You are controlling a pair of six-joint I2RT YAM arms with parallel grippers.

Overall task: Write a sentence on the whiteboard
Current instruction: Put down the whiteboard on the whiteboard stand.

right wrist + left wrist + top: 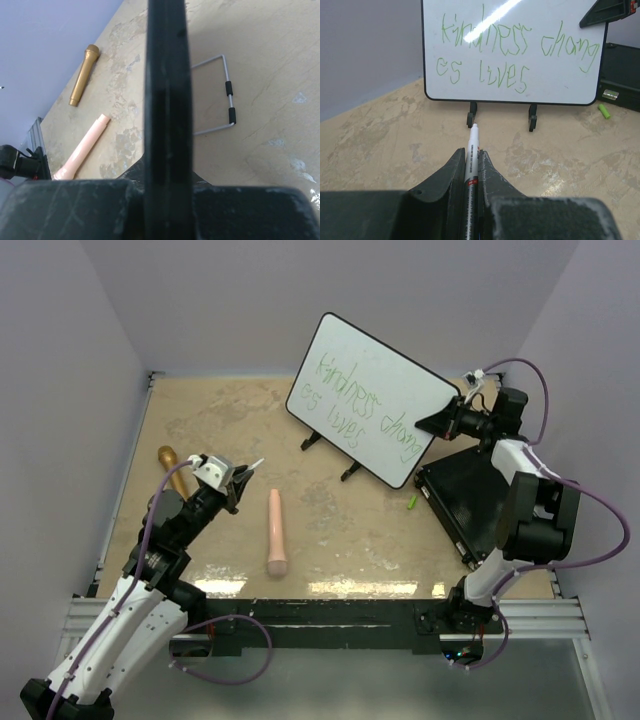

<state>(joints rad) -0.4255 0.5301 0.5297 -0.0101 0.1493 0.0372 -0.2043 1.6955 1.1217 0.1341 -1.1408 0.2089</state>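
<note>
- Upper centre of the overhead view: the whiteboard (pixel 370 400), propped up on small black feet and turned at an angle on the tan table (pixel 200 420).
- Across the board's face: the sentence (pixel 365 412), in thin green handwriting on two lines. Reads "kindness chang" above "es lives" in the left wrist view.
- Left of centre in the overhead view: the left claw (pixel 243 478), closed tight around a white marker (pixel 471 160). Marker tip aimed at the board but well apart from it.
- At the board's right edge: the right claw (pixel 438 423), clamped shut on the black rim. Rim seen as a dark vertical band down the middle of the right wrist view.
- Right of centre in the right wrist view: a wire stand (pixel 229 88) with two black sleeves, flat on the table.
- Left of the overhead view: a gold microphone (pixel 172 468), beside the left arm.
- Bottom centre: a pink microphone (pixel 275 532), lying lengthwise.
- Just below the board's lower right corner: a small green cap (pixel 411 501).
- Right side, beneath the right arm: a flat black case (pixel 465 495).
</note>
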